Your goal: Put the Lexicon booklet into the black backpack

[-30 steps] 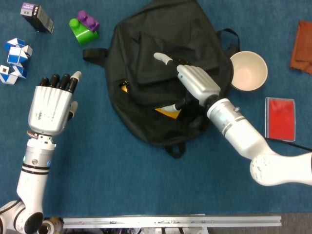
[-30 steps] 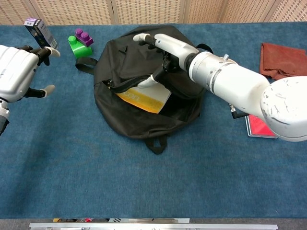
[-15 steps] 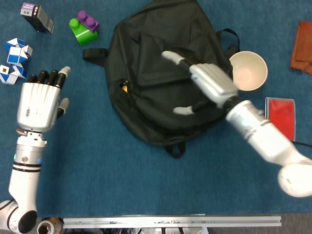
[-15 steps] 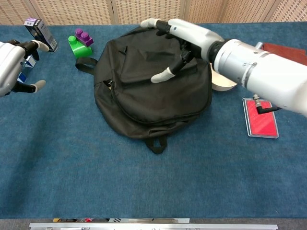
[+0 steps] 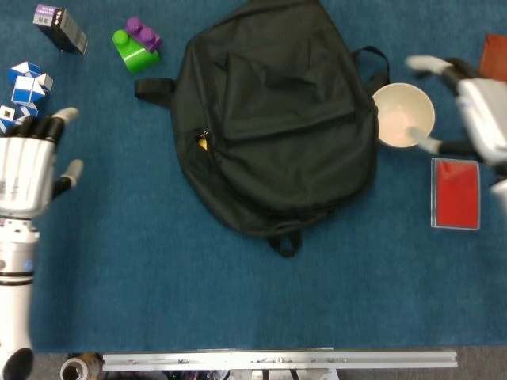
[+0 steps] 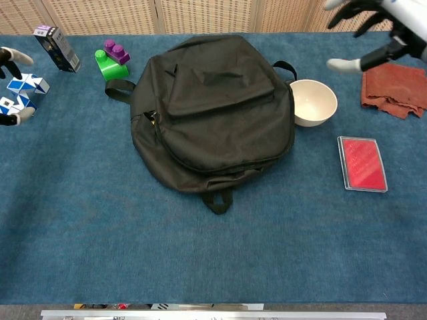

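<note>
The head view is looking straight down from above; the chest view is looking forward and down from lower. Both are sharing the black backpack (image 5: 273, 119) (image 6: 213, 110) and the blue table (image 5: 158, 277) (image 6: 133, 247).

The left hand (image 5: 25, 162) hangs palm down with fingers spread, holding nothing. The right hand (image 5: 475, 111) is likewise spread and empty, wrist cropped at the frame edge.

left hand (image 5: 28, 170): white shell, black fingers tipped white | left wrist: silver ring, small lit dot | right hand (image 5: 474, 115): white-grey shell, dark finger segments, white tips
</note>
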Robot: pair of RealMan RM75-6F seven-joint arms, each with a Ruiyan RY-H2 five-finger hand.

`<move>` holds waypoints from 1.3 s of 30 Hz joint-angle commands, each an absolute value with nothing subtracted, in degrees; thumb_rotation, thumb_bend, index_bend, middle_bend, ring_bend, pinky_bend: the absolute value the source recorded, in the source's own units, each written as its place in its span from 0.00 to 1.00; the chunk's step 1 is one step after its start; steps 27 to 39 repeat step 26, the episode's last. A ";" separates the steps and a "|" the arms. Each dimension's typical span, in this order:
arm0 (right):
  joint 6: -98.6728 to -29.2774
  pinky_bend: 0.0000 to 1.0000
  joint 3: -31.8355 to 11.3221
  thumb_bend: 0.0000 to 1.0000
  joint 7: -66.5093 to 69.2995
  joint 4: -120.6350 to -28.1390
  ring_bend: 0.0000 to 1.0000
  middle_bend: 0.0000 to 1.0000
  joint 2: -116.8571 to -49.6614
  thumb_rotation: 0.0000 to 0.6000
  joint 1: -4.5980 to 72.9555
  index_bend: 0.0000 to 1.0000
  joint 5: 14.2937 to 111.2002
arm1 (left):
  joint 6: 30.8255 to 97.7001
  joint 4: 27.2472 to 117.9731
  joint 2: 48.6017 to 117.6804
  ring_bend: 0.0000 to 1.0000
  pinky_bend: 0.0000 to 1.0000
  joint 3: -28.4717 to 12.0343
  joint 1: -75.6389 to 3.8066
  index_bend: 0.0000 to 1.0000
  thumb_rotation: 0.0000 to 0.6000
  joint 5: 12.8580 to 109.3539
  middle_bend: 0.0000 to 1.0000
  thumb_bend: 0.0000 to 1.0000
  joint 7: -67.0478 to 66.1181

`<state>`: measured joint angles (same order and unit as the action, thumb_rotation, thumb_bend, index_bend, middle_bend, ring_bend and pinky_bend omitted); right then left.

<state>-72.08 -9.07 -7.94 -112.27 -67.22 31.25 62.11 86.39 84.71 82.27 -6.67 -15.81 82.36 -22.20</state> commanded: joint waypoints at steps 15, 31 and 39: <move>-84.59 0.42 -0.18 0.21 4.72 -95.99 0.33 0.46 -61.96 1.00 12.64 0.39 74.38 | 89.81 86.98 75.19 0.39 0.52 -5.34 -9.14 0.29 1.00 79.21 0.41 0.20 -19.90; -86.18 0.42 -1.14 0.19 3.68 -93.37 0.33 0.47 -63.14 1.00 10.36 0.39 78.44 | 91.32 88.89 73.35 0.39 0.52 -4.39 -6.11 0.29 1.00 78.95 0.41 0.20 -19.96; -86.18 0.42 -1.14 0.19 3.68 -93.37 0.33 0.47 -63.14 1.00 10.36 0.39 78.44 | 91.32 88.89 73.35 0.39 0.52 -4.39 -6.11 0.29 1.00 78.95 0.41 0.20 -19.96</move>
